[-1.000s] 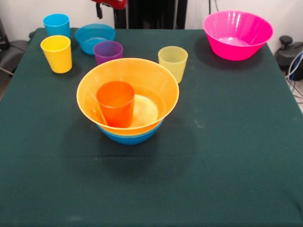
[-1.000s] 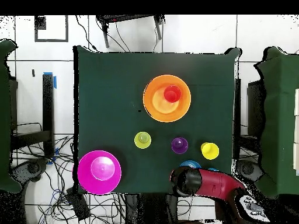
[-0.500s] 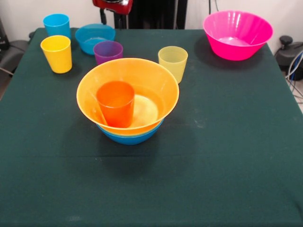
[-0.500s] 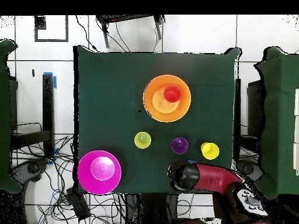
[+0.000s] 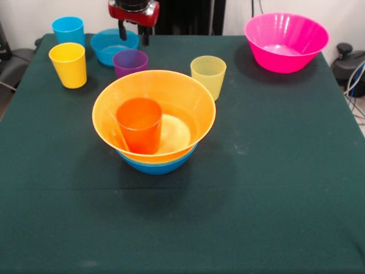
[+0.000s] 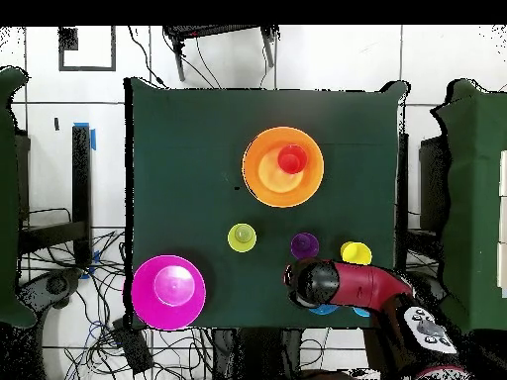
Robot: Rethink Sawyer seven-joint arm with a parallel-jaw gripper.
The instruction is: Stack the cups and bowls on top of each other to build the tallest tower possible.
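The tower stands mid-table: a large orange-yellow bowl (image 5: 171, 91) nested in a medium blue bowl (image 5: 157, 166), with the orange cup (image 5: 140, 125) upright inside it. The overhead view shows the same tower (image 6: 267, 178) and orange cup (image 6: 291, 158). My gripper (image 5: 134, 34) hangs open and empty at the far edge, over the near rim of a small blue bowl (image 5: 111, 45), just behind the purple cup (image 5: 130, 61). The blue cup (image 5: 68, 29), yellow cup (image 5: 68, 64) and pale yellow-green cup (image 5: 208, 76) stand apart. The pink bowl (image 5: 286, 41) sits at the far right corner.
In the overhead view the red arm (image 6: 352, 287) covers most of the small blue bowl and the blue cup. The purple cup (image 6: 304, 245), yellow cup (image 6: 355, 253) and pale yellow-green cup (image 6: 242, 237) form a row beside it. The pink bowl (image 6: 168, 292) is at a corner.
The arm has come further over the table and lower, from the table's edge to above the small blue bowl, close to the purple cup. The cups and bowls have not moved.
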